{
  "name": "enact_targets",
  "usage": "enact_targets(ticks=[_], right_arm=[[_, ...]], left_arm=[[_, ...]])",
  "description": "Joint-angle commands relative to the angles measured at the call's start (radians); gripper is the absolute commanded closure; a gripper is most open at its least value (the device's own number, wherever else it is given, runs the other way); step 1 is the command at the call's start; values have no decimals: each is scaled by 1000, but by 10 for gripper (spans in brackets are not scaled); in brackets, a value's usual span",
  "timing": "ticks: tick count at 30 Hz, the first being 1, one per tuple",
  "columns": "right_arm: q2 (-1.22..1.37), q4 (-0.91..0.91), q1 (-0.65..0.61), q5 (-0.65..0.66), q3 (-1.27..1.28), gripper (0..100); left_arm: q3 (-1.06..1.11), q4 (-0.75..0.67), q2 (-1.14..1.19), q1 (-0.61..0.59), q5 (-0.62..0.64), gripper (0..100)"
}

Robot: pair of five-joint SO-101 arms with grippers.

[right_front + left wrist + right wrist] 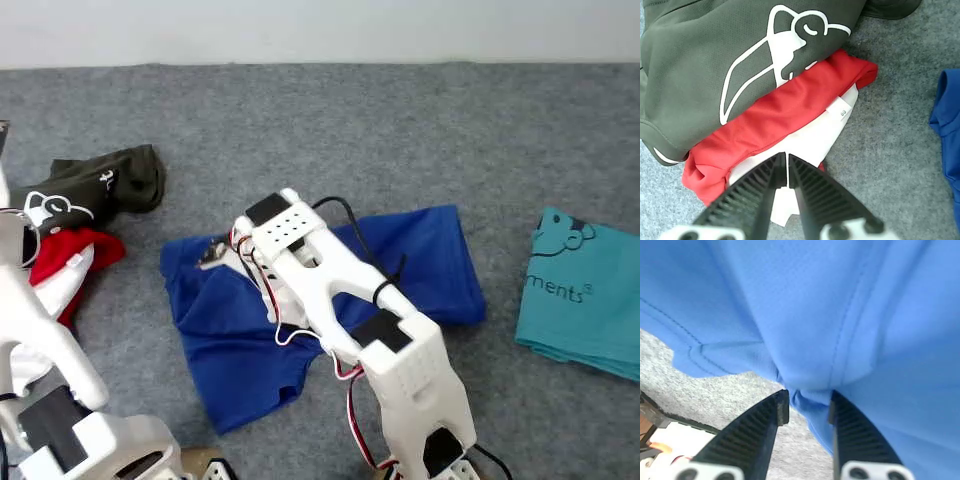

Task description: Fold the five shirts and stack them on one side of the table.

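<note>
Jaws narrowed on a thin pinch of the blue shirt point(425, 262) spread mid-table, the right gripper point(807, 401) looked liable to drop the fabric if lifted; the left gripper point(788, 162) hung closed, empty.

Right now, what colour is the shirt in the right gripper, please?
Blue; the shirt shows best in the high view.
</note>
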Motion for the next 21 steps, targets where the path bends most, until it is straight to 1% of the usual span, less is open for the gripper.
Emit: enact_targets(ticks=[1, 4, 5, 9, 11, 13, 17, 21], right_arm=[[-136, 38, 15, 9, -87, 837], [-147, 31, 15, 8, -155, 842], [-133, 18, 10, 8, -172, 857], [-39, -65, -19, 6, -180, 992], [13, -101, -35, 6, -181, 978], [62, -153, -45, 6, -181, 988], [145, -226, -27, 8, -181, 989], [143, -222, -12, -61, -206, 989]], left_arm=[[-50, -18, -43, 2, -17, 984], [-50, -18, -43, 3, -17, 984], [-50, -18, -43, 3, -17, 984], [-50, -18, -43, 5, -14, 984], [-50, -18, -43, 5, -14, 984], [-50, -18, -43, 5, -14, 984], [-50, -17, -48, 3, -15, 984], [-50, -12, -51, 2, -15, 984]])
